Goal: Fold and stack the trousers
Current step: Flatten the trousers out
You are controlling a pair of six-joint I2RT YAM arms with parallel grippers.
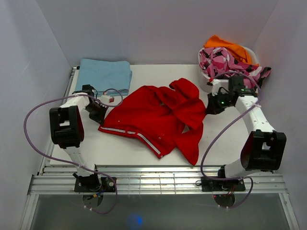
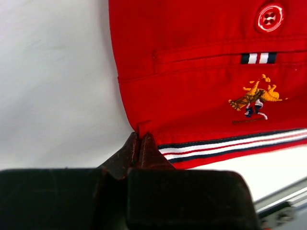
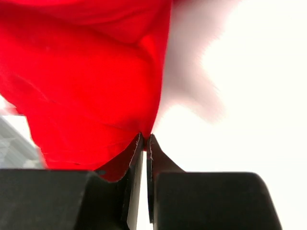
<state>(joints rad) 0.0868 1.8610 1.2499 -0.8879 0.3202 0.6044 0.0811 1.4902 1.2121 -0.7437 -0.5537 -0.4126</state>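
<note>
The red trousers lie rumpled across the middle of the white counter, with the striped edge toward the lower left of the top view and bunched cloth toward the upper right. The left end effector is at the cloth's left corner, its fingers pressed together on the fabric just beside the striped trim. The right end effector is at the trousers' right edge, fingers drawn almost together and apparently pinching red fabric, though that wrist view is blurred; a folded light blue garment lies in the upper left.
</note>
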